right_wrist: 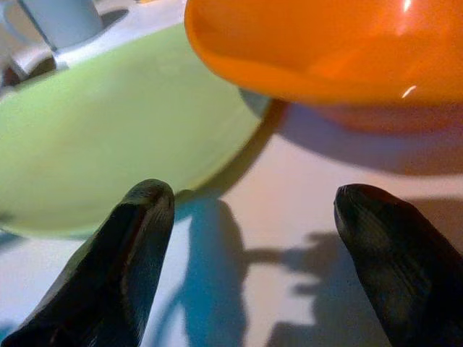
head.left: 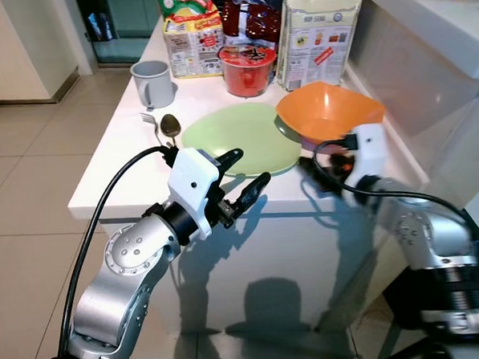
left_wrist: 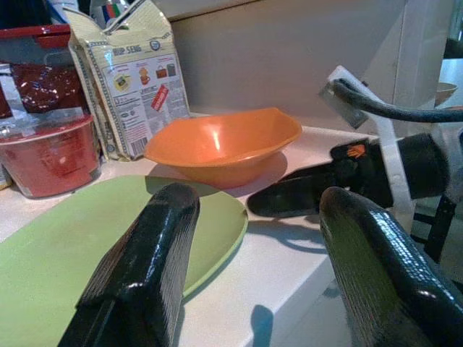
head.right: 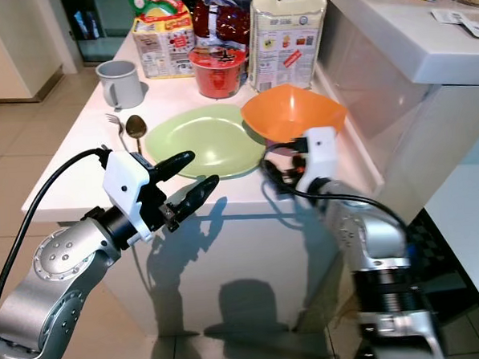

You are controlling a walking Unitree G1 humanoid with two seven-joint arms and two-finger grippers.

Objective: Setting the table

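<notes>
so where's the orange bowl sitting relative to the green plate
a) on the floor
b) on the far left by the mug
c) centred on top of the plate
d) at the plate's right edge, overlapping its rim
d: the orange bowl sits on the counter at the right side of the green plate, its edge overlapping the plate's rim, while the mug stands off to the left.
</notes>
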